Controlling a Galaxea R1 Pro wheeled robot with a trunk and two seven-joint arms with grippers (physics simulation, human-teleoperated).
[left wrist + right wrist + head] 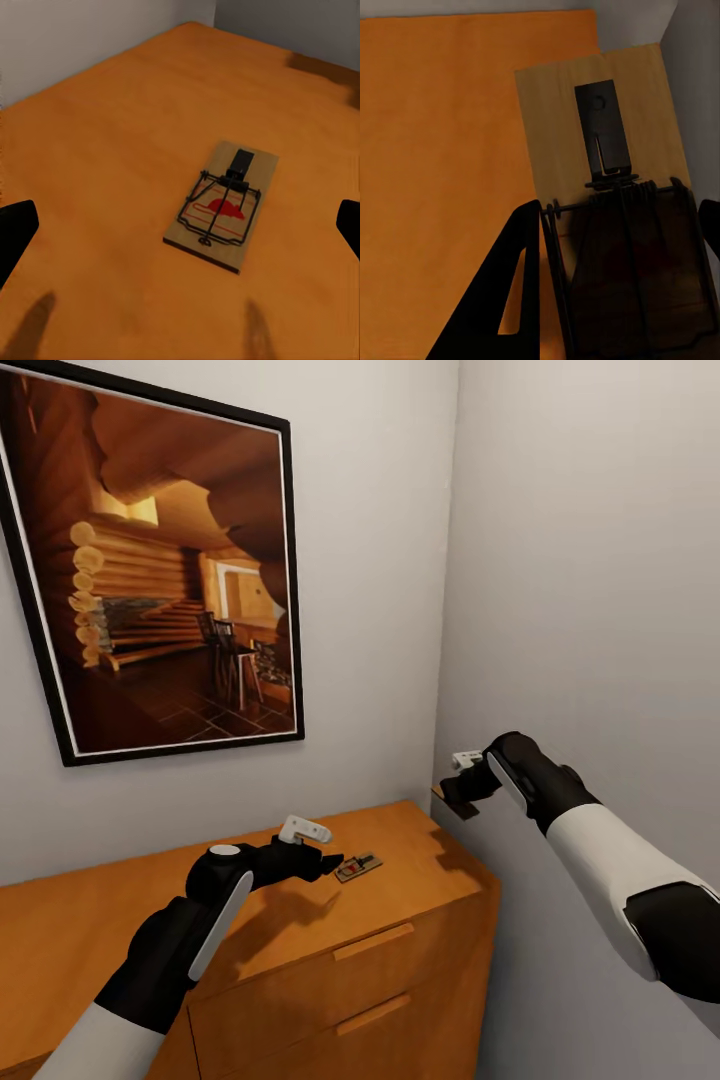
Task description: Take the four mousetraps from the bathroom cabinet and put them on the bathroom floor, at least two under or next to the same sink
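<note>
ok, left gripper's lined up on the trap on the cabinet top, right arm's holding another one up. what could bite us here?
1. The mousetrap lies flat on the cabinet top between the open left gripper fingers; a thin base is hard to pinch and may slide away instead of lifting.
2. The right gripper holds a second trap raised close to the side wall; a turn could knock it loose.
3. That trap sits partly out past the fingers, so the hold may be shallow.
</note>
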